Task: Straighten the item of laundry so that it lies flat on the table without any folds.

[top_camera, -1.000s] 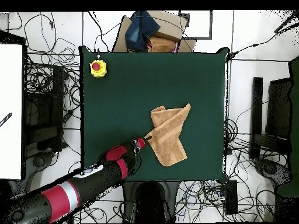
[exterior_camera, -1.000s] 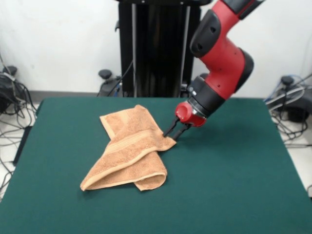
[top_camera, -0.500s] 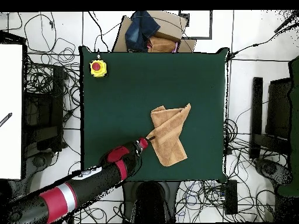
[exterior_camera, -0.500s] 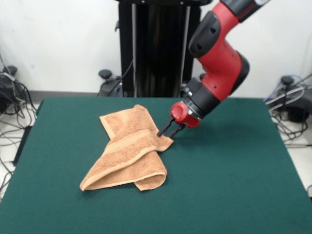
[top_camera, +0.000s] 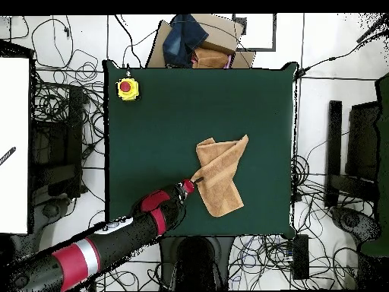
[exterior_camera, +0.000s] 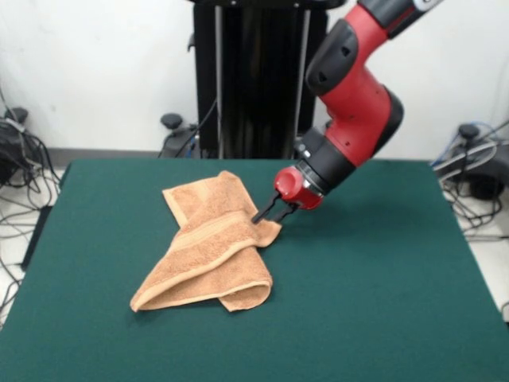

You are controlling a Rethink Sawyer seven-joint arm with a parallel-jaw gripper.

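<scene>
Towel (exterior_camera: 208, 247) corner pinched in my gripper (exterior_camera: 269, 215), fingers narrow on cloth, dragged slightly toward 10 o'clock vs. 1 s ago, so fold still unopened on table (exterior_camera: 382, 302).

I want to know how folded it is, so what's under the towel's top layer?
The towel lies doubled over itself on the green table; lower layers show at its edges. Anything further beneath is covered.

Even, bright, diffuse room light in both views. No hard glare. Soft faint shadow on dark green felt-topped counter (exterior_camera: 382, 302) under red and black arm (exterior_camera: 354, 95) and beside folded orange-tan terry towel (exterior_camera: 208, 251). Front view slightly soft overall. Overhead view: fine detail lost, cables smeared.
</scene>
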